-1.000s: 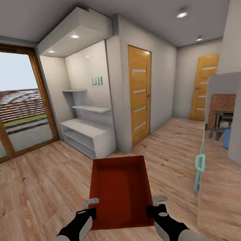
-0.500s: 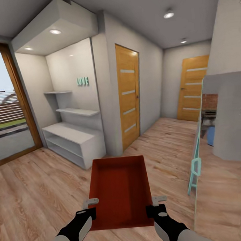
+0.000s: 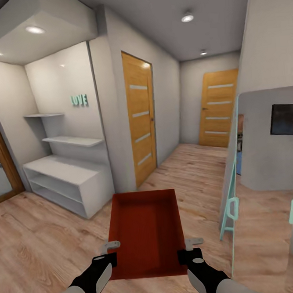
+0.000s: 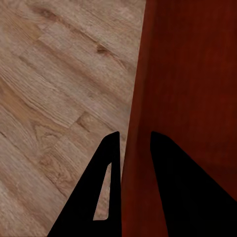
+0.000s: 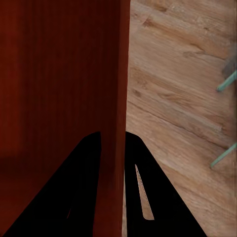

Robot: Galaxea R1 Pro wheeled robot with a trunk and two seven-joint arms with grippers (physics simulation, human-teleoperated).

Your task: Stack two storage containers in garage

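Head view, contents by descending size.

Wood-plank floor [image 3: 44, 242]: light planks are running through the room and down a hallway ahead.

White walls and ceiling [image 3: 153, 13]: recessed ceiling lights are glowing overhead.

Alcove shelving [image 3: 65, 181]: a low white open unit is standing at the left with two floating shelves above it; pale green letters reading "LOVE" [image 3: 79, 100] are hanging on the alcove wall.

Near wooden door [image 3: 140, 116] and far wooden door [image 3: 217, 108]: both are showing shut, the far one at the hallway's end.

Mirror-like panel [image 3: 265, 176]: it is standing at the right with a mint-green frame edge, reflecting floor and wall.

Storage container [image 3: 146, 230]: red-orange, open-topped, being carried level over the planks between both arms, directly in front of the robot, its empty interior facing up.

Left gripper [image 3: 109, 251]: it is pinching the container's left wall near the closest corner; in the left wrist view the left gripper [image 4: 134, 145] is straddling that wall, one finger inside, one outside.

Right gripper [image 3: 189, 247]: it is gripping the right wall likewise; in the right wrist view the right gripper [image 5: 112, 140] is clamping the wall between its two dark fingers above the planks.
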